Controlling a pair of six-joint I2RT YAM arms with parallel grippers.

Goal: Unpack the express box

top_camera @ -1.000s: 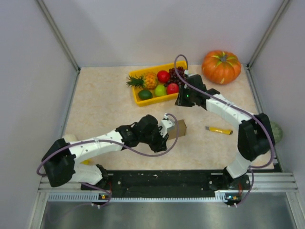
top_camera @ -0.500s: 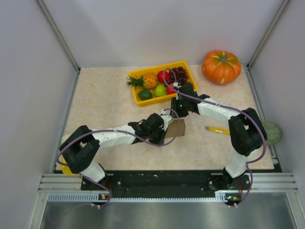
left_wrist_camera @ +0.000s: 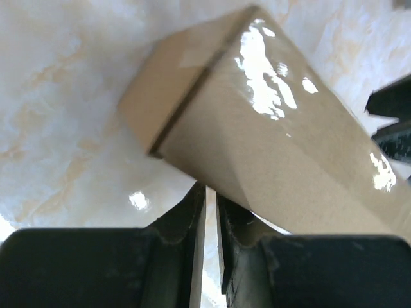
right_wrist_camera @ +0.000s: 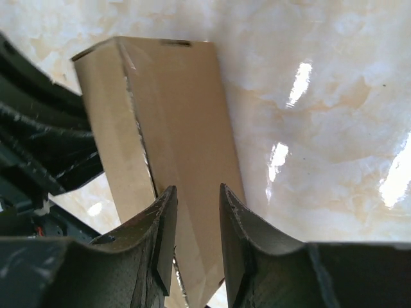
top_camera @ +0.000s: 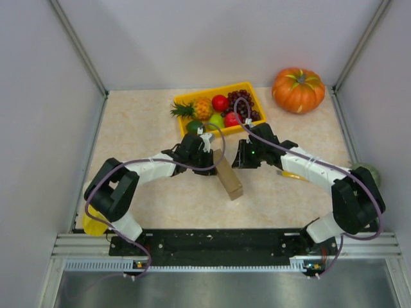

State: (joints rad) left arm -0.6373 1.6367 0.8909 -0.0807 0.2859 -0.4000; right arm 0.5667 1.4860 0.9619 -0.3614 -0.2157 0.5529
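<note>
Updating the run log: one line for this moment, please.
express box: lying on table | left gripper: at box, grip unclear | right gripper: open over box

Fruit tray (top_camera: 212,90) close behind express box (top_camera: 228,179) — nearside tabletop (top_camera: 270,205) seemingly open.

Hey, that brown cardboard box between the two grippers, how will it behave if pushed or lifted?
The express box looks stiff: its edges are straight. Bright glare on its face in the left wrist view suggests a slick surface, so a grip might slip. Long and narrow, it would probably pivot, not roll.
</note>
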